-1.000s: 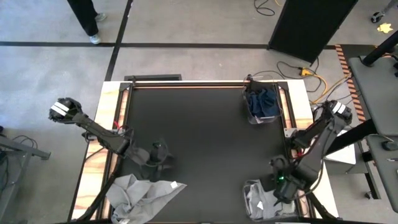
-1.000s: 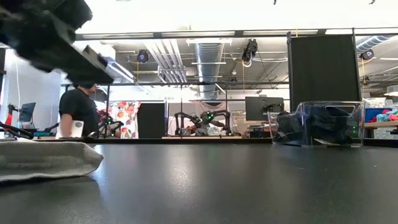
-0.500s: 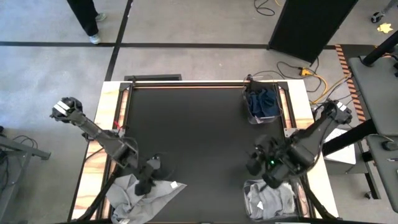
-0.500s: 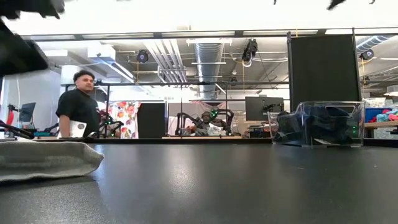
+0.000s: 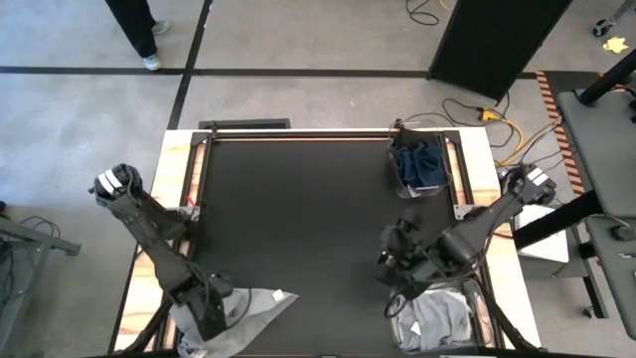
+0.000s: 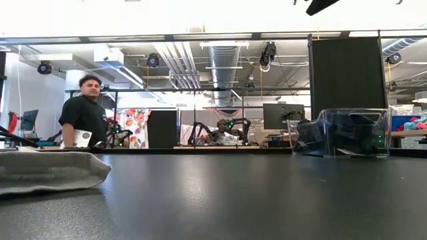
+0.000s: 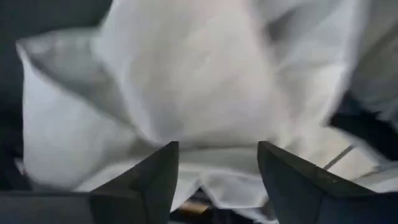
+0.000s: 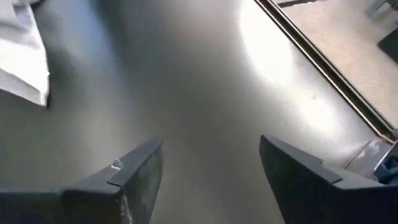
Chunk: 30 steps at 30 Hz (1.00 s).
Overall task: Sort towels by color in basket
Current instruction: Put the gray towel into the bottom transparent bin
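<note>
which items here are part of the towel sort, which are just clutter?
Job:
- light grey towel pile, left gripper open over it
- clear bin of grey towels
- clear bin of dark navy towels
- right gripper, open, empty

Not job:
- yellow floor cable
- person behind table

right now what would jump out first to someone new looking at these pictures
The pale grey towel pile at the table's near left corner, with the left gripper right over it, fingers open. Next, two clear baskets on the right: the far one holds dark navy towels, the near one light grey towels, with the open right gripper hovering beside it.
</note>
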Available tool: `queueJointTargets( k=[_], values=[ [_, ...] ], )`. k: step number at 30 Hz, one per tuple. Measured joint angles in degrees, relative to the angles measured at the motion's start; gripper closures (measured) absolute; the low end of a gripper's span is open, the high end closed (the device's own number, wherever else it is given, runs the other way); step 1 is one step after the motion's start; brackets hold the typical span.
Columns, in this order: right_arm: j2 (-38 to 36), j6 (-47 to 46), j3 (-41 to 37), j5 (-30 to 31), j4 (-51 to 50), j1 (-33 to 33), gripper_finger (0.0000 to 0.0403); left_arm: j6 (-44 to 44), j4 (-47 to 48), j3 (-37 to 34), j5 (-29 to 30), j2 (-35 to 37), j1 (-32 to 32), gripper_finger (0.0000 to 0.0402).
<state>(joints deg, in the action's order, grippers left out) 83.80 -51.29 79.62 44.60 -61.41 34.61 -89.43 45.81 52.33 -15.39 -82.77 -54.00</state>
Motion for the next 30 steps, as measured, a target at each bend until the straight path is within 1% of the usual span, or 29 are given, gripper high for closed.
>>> queueJointTargets(
  k=[3,5,8,10,12,14,17,18,19,21,22,25,27,30],
  values=[
    [2.6,0.7,-0.1,0.0,0.1,-0.4,0.0132,-1.4,-2.5,-2.3,-1.7,-3.0,-1.0,0.0179],
    [4.1,1.6,-0.1,0.0,0.2,-0.8,0.0123,-1.4,-7.5,-4.1,-2.3,-5.3,-1.0,0.0173],
    [5.6,5.0,-0.1,0.6,0.6,-1.1,0.0114,1.8,-13.9,-6.3,-3.8,-9.1,-0.6,0.0174],
    [6.2,7.7,-0.1,1.4,1.3,-1.2,0.0113,4.2,-13.6,-6.8,-5.0,-11.4,-0.2,0.0187],
    [6.4,11.0,-0.1,2.1,3.3,-1.2,0.0116,7.9,-12.7,-6.6,-6.1,-13.3,0.4,0.0215],
    [6.4,14.4,-0.1,2.2,5.9,-1.3,0.0123,11.1,-11.9,-6.6,-6.7,-14.0,1.5,0.0257],
    [6.8,19.4,-0.6,2.1,10.9,-1.3,0.0138,16.7,-9.9,-6.5,-4.8,-13.5,4.1,0.0343],
    [7.0,21.0,-0.8,2.1,12.4,-1.3,0.0144,19.1,-9.0,-6.0,-2.1,-13.0,5.1,0.0370],
    [7.3,22.7,-1.1,2.1,13.8,-1.3,0.0150,21.3,-8.4,-5.6,2.2,-12.3,6.4,0.0385],
    [8.4,25.1,-1.7,2.0,17.0,-1.3,0.0162,25.7,-6.8,-4.9,11.8,-10.6,9.0,0.0386],
    [8.9,25.8,-2.0,1.9,18.4,-1.3,0.0168,28.1,-6.6,-4.6,14.8,-9.7,10.3,0.0384],
    [11.1,27.5,-3.5,1.5,22.2,-1.3,0.0184,36.4,-6.6,-3.8,22.0,-6.6,15.0,0.0393],
    [12.8,28.7,-4.7,0.9,25.3,-1.3,0.0192,42.5,-10.0,-3.4,27.0,-3.9,19.0,0.0398],
    [15.8,31.0,-5.9,0.0,31.3,-1.4,0.0199,54.1,-16.5,-4.5,33.4,-2.5,25.9,0.0397]
  ],
)
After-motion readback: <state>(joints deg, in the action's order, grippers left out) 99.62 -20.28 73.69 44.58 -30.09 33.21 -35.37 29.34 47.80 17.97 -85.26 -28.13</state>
